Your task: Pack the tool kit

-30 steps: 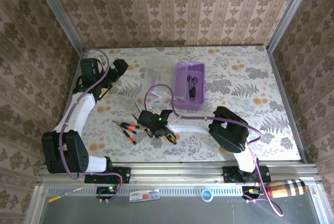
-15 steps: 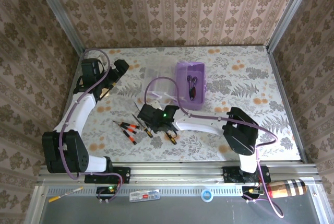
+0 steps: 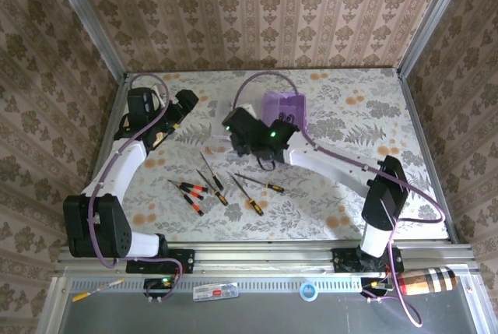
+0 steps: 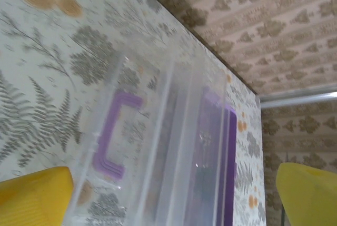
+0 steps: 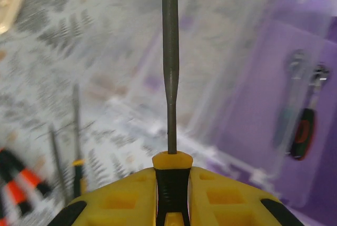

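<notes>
The right fingers (image 5: 121, 199), clamped on a screwdriver (image 5: 169, 78), have swung from the desk (image 3: 342, 202) to the purple box (image 3: 291, 105); level its shaft along the box before releasing, while the left fingers (image 4: 31, 194) gape wide.

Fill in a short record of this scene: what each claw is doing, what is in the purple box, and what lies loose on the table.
Left claw: open, holding nothing, clear lid ahead of it
Right claw: shut on a screwdriver, shaft pointing forward, close to the purple box
Purple box: lid off, two ratchet wrenches inside
Table: several loose screwdrivers, not yet packed
</notes>
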Action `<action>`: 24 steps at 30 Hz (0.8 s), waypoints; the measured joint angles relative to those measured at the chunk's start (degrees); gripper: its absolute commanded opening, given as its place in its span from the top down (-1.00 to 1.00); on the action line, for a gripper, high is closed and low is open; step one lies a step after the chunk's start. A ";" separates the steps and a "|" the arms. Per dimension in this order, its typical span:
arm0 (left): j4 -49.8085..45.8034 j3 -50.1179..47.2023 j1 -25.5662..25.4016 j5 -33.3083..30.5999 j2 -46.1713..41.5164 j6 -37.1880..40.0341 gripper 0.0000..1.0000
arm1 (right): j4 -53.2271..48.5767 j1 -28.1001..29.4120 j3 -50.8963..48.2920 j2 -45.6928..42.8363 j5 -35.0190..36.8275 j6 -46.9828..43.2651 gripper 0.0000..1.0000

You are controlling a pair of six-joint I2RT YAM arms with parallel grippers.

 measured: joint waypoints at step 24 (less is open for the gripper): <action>2.03 0.00 -8.04 2.56 0.92 0.00 -1.00 | 13.11 -18.27 3.63 16.09 -29.07 15.41 0.61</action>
